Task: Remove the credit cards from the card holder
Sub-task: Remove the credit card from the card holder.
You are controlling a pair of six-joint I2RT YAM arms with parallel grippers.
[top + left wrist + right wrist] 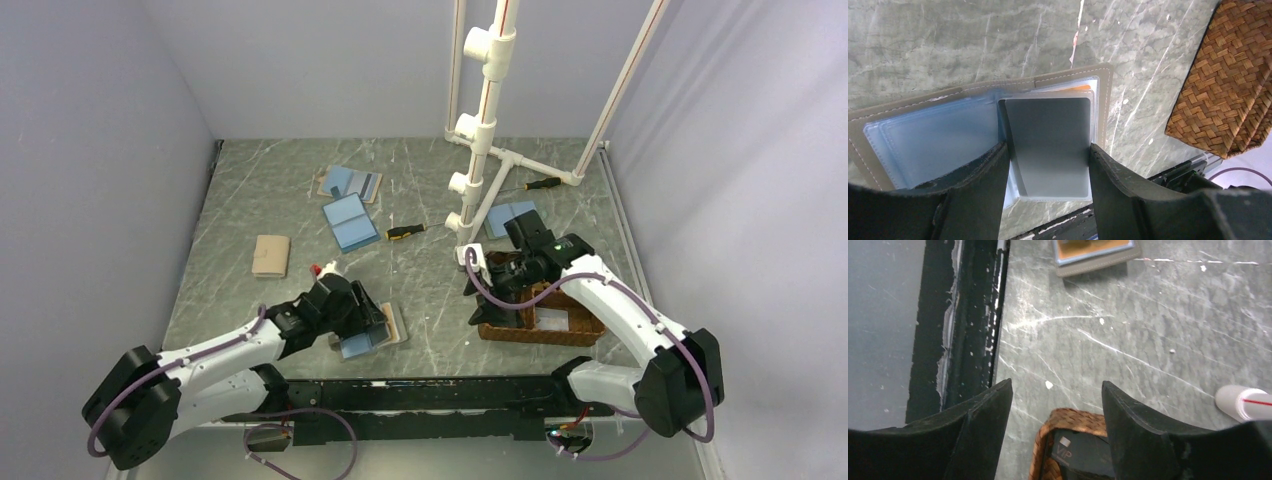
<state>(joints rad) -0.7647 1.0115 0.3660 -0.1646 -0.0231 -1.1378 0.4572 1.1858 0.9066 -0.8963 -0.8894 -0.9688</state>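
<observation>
**Left end effector**: I read it as closed on a grey card, with one finger against each side edge of the card.
- The grey card sits directly between the fingers, over the right leaf of the card holder.
- The card holder lies open and flat on the tabletop, directly beneath this end effector.
- Its light blue left leaf extends out past the left finger. Its tan border runs just beyond the fingertips.
- An orange card edge shows in the pocket just past the far end of the grey card.
- The wicker tray lies well off to the right of the right finger, apart from the card holder.

**Right end effector**: I read it as open, with nothing between its fingers.
- It hangs above one end of the wicker tray, and the tray rim shows directly below the gap between the fingers.
- A dark card marked "VIP" lies inside the tray, beneath this end effector.
- Bare tabletop fills the area ahead of the fingertips.
- A white pipe end lies just outside the right finger.

**Top view**: several more flat holders lie on the tabletop, well ahead of the left end effector.
</observation>
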